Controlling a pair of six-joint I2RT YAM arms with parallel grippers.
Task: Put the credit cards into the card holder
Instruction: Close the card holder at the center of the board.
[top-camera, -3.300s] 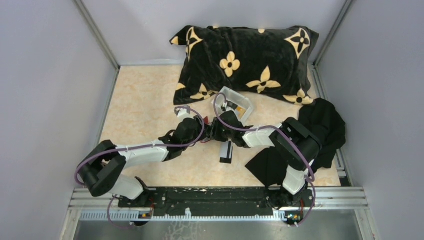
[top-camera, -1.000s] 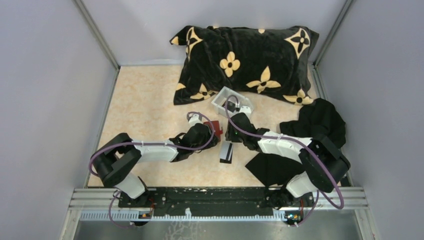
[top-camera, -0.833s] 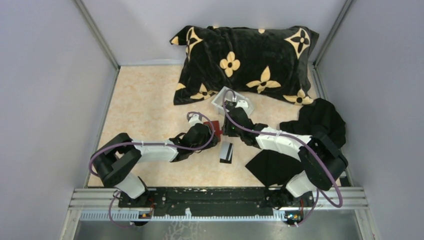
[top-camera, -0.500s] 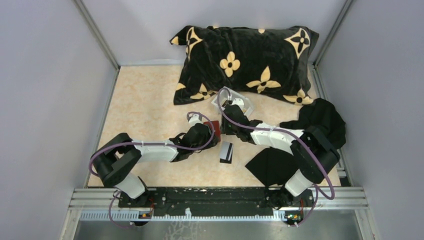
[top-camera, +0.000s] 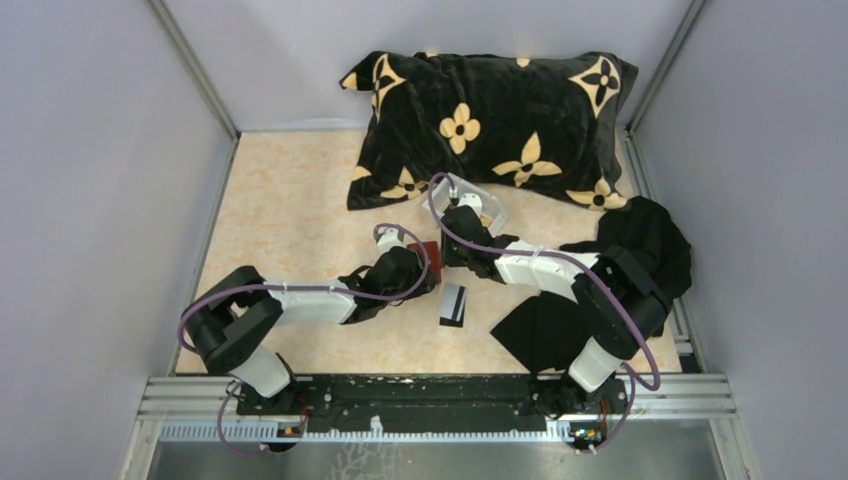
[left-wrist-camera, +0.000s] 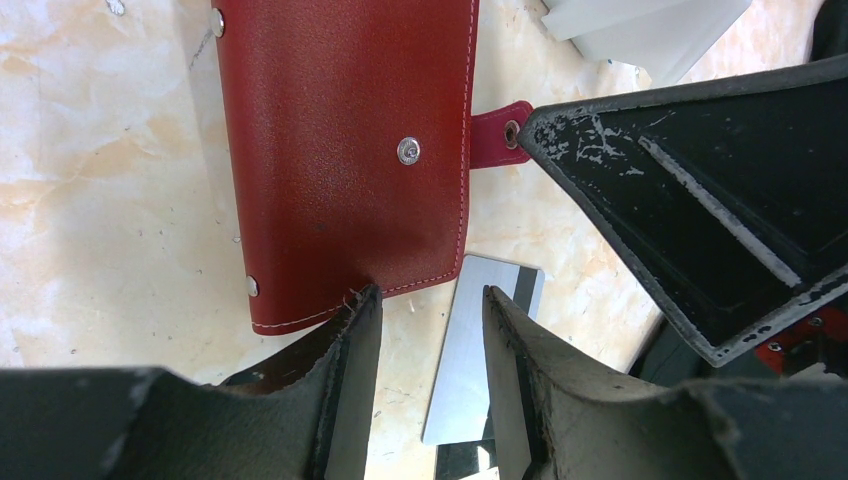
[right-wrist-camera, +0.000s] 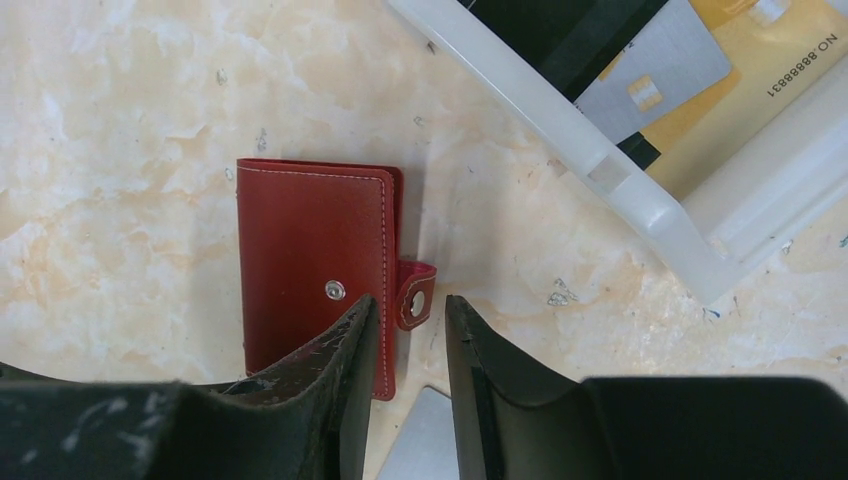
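As our right fingers (right-wrist-camera: 330, 380), narrowing but empty, leave the tray (right-wrist-camera: 600, 170) for the holder (right-wrist-camera: 310, 260) just ahead, left fingers (left-wrist-camera: 345, 380) stay parted; opening it likely follows.

The card holder (right-wrist-camera: 310, 270) is red, the pillow (top-camera: 500, 90) black with yellow flowers.

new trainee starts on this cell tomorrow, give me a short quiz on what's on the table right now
1. True or false: the card holder lies closed on the table.
2. The yellow card lies: A in the white tray, B inside the card holder, C under the card holder.
3. Fill in: the holder's snap tab is ___ (fastened or unfastened).
Key: 1 true; 2 A; 3 unfastened.
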